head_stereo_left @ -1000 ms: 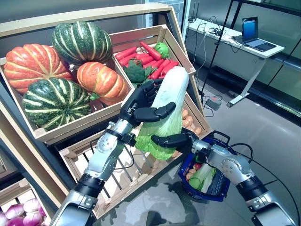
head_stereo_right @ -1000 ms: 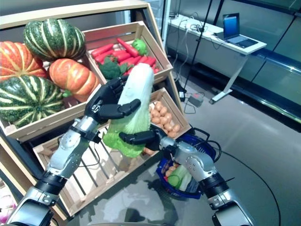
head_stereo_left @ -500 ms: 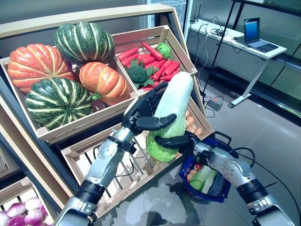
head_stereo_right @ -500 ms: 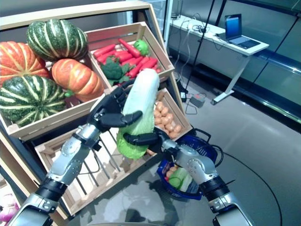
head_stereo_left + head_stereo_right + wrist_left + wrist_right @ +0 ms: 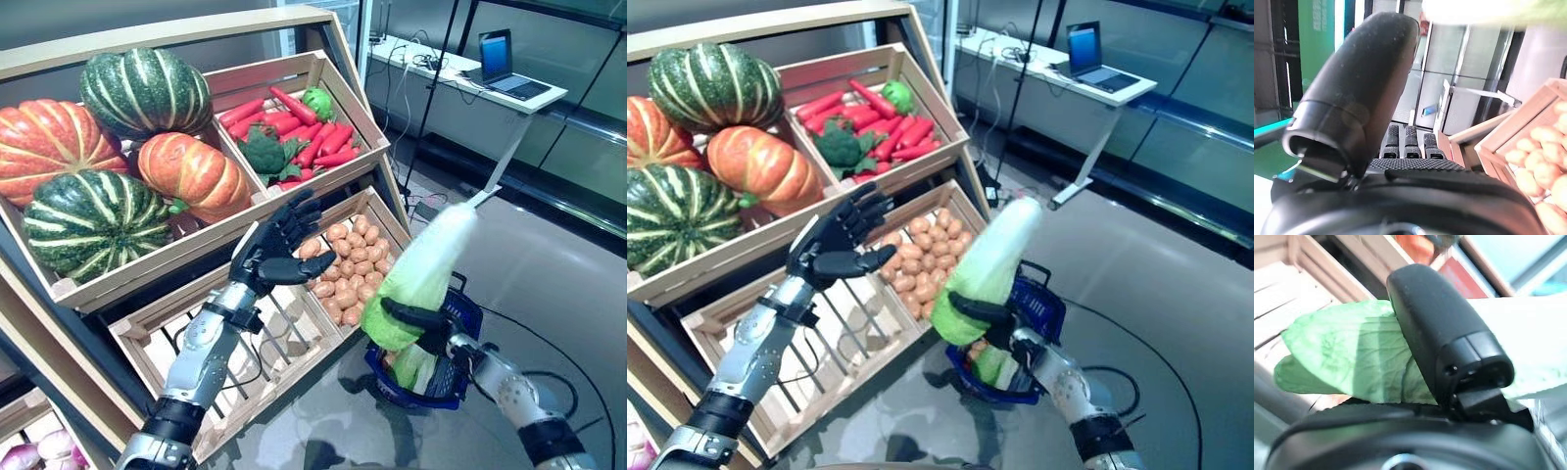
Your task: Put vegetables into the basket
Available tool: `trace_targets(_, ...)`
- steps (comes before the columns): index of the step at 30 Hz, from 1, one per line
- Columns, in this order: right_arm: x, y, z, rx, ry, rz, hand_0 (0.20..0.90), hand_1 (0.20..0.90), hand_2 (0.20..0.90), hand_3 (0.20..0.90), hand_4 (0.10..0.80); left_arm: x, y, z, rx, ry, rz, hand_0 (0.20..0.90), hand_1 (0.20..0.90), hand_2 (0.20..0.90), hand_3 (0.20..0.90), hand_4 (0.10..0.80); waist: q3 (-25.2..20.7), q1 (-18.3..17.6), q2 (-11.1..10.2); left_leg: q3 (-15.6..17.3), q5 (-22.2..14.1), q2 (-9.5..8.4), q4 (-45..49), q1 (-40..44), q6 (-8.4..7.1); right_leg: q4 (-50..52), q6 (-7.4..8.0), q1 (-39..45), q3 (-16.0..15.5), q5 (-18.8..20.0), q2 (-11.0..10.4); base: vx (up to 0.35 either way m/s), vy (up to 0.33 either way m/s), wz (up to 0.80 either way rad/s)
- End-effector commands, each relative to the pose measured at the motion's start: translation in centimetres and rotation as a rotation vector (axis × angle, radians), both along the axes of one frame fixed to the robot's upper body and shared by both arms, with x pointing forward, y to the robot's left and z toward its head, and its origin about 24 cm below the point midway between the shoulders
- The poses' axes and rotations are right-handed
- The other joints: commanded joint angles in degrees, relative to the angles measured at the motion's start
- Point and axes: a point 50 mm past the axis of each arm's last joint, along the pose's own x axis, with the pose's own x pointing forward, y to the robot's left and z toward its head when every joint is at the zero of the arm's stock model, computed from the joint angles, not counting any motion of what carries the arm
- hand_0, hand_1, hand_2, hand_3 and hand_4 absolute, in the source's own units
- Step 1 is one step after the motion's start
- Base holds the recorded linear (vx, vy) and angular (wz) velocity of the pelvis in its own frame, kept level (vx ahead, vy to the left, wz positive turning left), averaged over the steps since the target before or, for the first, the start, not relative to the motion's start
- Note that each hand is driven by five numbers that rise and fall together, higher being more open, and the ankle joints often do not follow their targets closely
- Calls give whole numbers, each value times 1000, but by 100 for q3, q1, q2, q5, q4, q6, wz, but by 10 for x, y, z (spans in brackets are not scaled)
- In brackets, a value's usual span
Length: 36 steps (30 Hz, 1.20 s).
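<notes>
right hand (image 5: 423,323): clenched round leafy end of napa cabbage (image 5: 423,276) | cabbage: tilted, white tip at 1 o'clock, directly over blue basket (image 5: 460,364) | left hand (image 5: 279,250): fingers spread, empty, before potato crate (image 5: 345,264)

Mock shop: produce crates (image 5: 294,186), laptop desk (image 5: 470,93)

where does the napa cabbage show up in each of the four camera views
Left eye view: napa cabbage right of centre, held by the right robot hand above the blue basket.
Right eye view: centre, same grip.
Left wrist view: pale blur along the top edge.
Right wrist view: green leaves behind the thumb.
Shared landmark: potato crate.
</notes>
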Motion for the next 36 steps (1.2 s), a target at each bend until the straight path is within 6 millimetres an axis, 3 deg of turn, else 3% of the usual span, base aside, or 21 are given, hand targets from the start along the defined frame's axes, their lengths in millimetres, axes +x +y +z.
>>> trace_targets(1, 26, -36, 37, 39, -220, -197, 300, 300, 300, 300, 400, 6, 22, 20, -31, -129, 105, 900, 900, 900, 900, 800, -240, -128, 33, 78, -610, -97, 9, 51, 116, 8, -280, 37, -146, -236, 114, 34, -42, -17)
trace_targets(6, 16, -59, 22, -12, -150, -312, 300, 300, 300, 300, 400, 1, 32, 6, -22, -63, 150, 900, 900, 900, 900, 800, -153, -123, 43, 106, -608, -97, 9, 25, 113, 8, -284, 1, -112, -230, 123, 31, -34, -11)
trace_targets(8, 13, -74, 17, -124, -132, -366, 300, 300, 300, 300, 400, 1, 33, 0, -24, -31, 156, 900, 900, 900, 900, 800, -95, -90, 46, 98, -609, -103, 9, 5, 114, 8, -288, -11, -113, -229, 126, 35, -42, -8)
trace_targets(13, 17, -103, 20, -252, -117, -568, 300, 300, 300, 300, 400, -5, 26, -17, -48, 43, 141, 900, 900, 900, 900, 800, 95, 58, 88, 60, -597, -113, 50, -70, 128, 9, -320, -61, -130, -243, 138, 21, -50, -3)
trace_targets(16, 24, -114, 24, -336, -105, -655, 300, 300, 300, 300, 400, -3, 20, -19, -83, 51, 126, 900, 900, 900, 900, 800, 333, 182, 109, 14, -737, -44, 595, -478, 130, 376, -389, -352, -148, -361, 91, -127, -96, -3)
trace_targets(19, 47, -117, 42, -360, -136, -722, 300, 300, 300, 300, 400, 8, 13, -8, -129, 11, 104, 900, 900, 900, 900, 800, 818, 275, 153, -117, -996, 76, 1507, -1172, 115, 1108, -498, -876, -203, -637, 17, -237, -112, 7)
trace_targets(21, 70, -118, 68, -350, -208, -772, 300, 300, 300, 300, 400, 18, 6, 6, -158, -45, 87, 900, 900, 900, 900, 800, 1332, 315, 264, -200, -1207, 216, 2426, -1923, 73, 1938, -603, -1527, -312, -886, -103, -274, -106, 15)
trace_targets(24, 86, -111, 91, -358, -289, -773, 300, 300, 300, 300, 400, 21, -1, 13, -172, -81, 80, 900, 900, 900, 900, 800, 1646, 332, 344, -251, -1432, 273, 3167, -2570, 153, 2905, -690, -2228, -383, -1173, -273, -189, -76, 10)
trace_targets(36, 107, -127, 150, -409, -418, -786, 300, 300, 300, 300, 400, 23, -14, 44, -177, -182, 26, 900, 900, 900, 900, 800, 2190, 331, 584, -558, -2318, 250, 5504, -4351, 417, 5603, -829, -4103, -358, -2003, -1032, -62, -27, 17)
